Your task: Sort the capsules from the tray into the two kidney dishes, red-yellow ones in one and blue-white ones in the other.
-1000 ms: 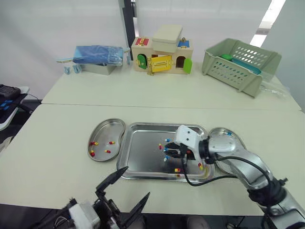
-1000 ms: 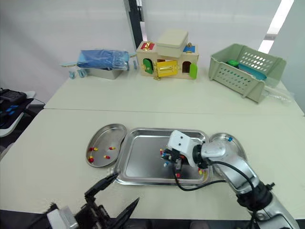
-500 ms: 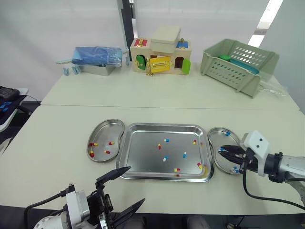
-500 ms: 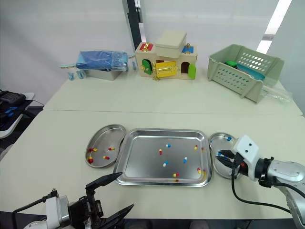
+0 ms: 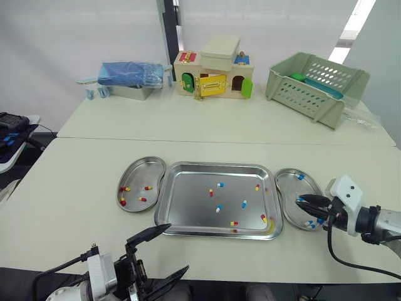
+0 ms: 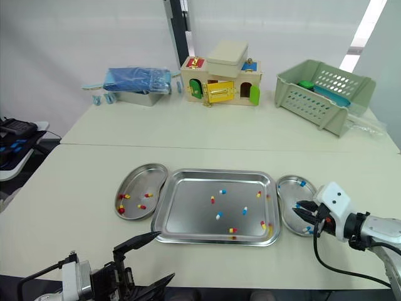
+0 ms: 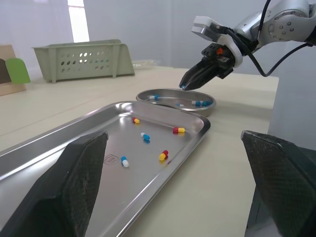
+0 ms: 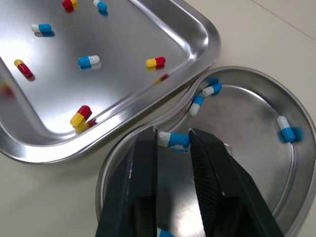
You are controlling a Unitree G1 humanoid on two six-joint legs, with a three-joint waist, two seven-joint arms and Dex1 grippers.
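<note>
Table (image 5: 75,188): cream, tray (image 5: 188,202) centred.
Right gripper (image 8: 174,136): pinching 1 blue-white capsule (image 8: 173,140), crosswise.
Relation: capsule directly above right kidney dish (image 8: 249,123).

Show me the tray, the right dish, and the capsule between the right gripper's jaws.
tray (image 5: 185,200): left eye view, bare floor near its left wall.
right dish (image 8: 247,118): right wrist view, bare floor.
held capsule (image 8: 173,139): right wrist view, its middle, where white meets blue.

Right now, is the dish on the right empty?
Not empty: the right kidney dish holds several blue-white capsules lying on its bottom.
</note>
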